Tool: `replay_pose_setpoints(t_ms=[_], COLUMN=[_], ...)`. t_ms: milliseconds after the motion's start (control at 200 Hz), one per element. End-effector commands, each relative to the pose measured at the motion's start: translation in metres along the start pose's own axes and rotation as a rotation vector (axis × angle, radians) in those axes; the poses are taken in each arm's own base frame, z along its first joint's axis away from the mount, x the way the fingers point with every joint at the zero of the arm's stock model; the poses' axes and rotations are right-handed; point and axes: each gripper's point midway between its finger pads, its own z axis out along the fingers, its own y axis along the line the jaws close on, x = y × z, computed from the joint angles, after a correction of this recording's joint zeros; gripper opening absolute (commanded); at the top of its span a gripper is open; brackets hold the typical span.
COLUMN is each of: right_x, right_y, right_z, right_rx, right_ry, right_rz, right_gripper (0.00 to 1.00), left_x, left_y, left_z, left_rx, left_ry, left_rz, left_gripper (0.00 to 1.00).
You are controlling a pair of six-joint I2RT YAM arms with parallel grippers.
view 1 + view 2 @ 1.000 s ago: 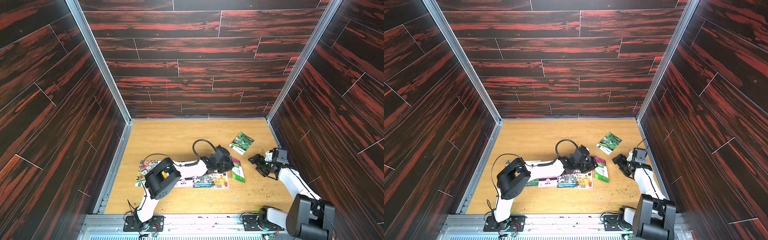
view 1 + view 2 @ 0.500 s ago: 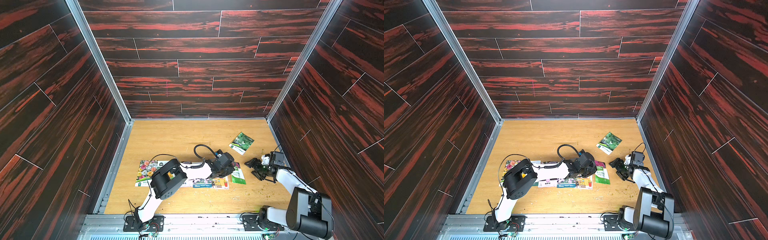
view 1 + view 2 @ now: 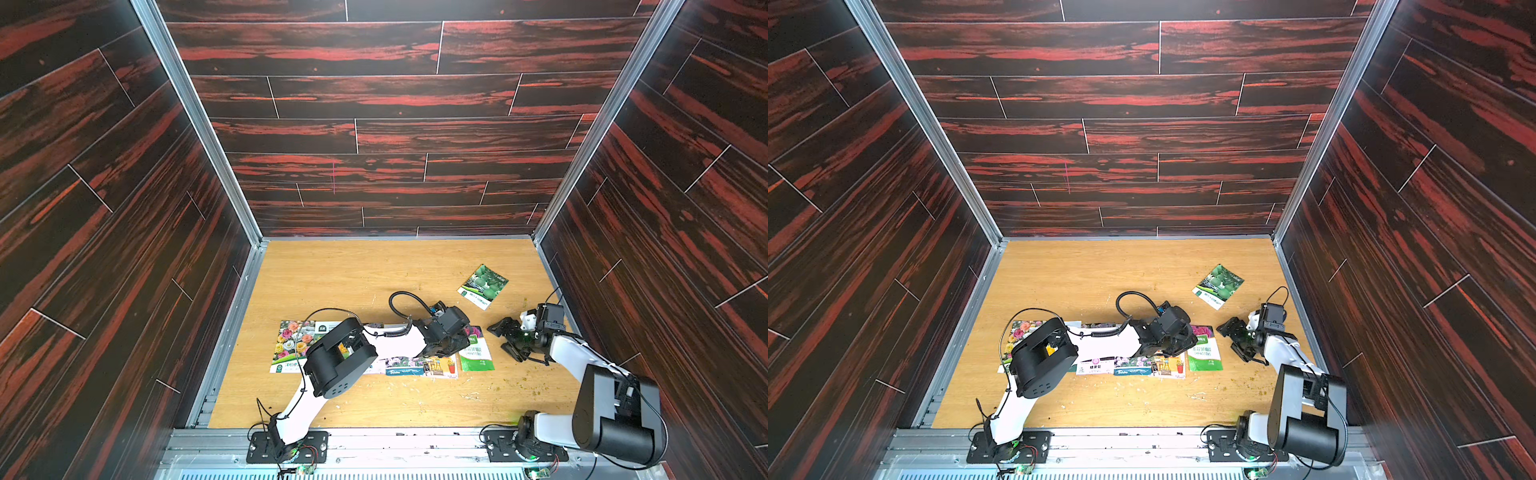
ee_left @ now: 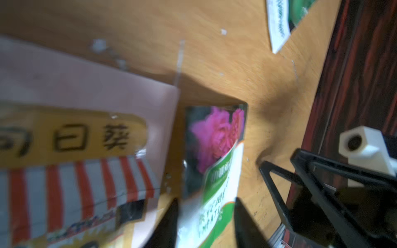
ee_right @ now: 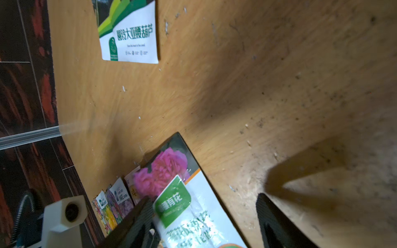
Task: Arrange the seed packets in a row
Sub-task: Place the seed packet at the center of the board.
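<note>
You are viewing the packets lying flat along the near half of the bench (image 3: 374, 274). The pink packet (image 3: 477, 353) is sitting at the right end of the row, just beside the shop packet (image 3: 440, 366). In the left wrist view a thin strip of bench is showing between the two. The rose packet (image 3: 291, 345) is ending the row on the left, and the packets between are lying partly hidden under the left arm (image 3: 390, 343). The melon packet (image 3: 483, 286) is lying tilted, well apart from the row, farther back and to the right.

The left jaws are hanging over the pink packet and standing parted, one finger showing at each long edge. The packet is lying flat between them, and you cannot tell whether either finger is touching it. The right arm (image 3: 569, 353) is reaching in from the right. The right jaws are hovering just beside the pink packet, spread wide and holding nothing.
</note>
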Motion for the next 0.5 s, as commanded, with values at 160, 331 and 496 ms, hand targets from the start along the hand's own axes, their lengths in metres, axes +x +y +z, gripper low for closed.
replay_pose_setpoints(t_ms=[160,331,496], right_x=[0.003,0.004,0.022], right_y=[-0.003,-0.007,-0.001], right_z=[0.005,0.008,0.01], right_rx=[0.023,0.044,0.014], right_ry=[0.006,0.006,0.059], right_rz=[-0.027,-0.028,-0.025], right_gripper=[0.78,0.78,0.78], left_x=[0.002,0.0,-0.01], left_y=[-0.023,-0.04,-0.05], left_z=[-0.028,-0.041,-0.06], left_rx=[-0.029,-0.023,-0.022], left_ry=[-0.024,-0.043,-0.096], left_rz=[0.09,0.162,0.217], left_gripper=[0.53,0.53,0.53])
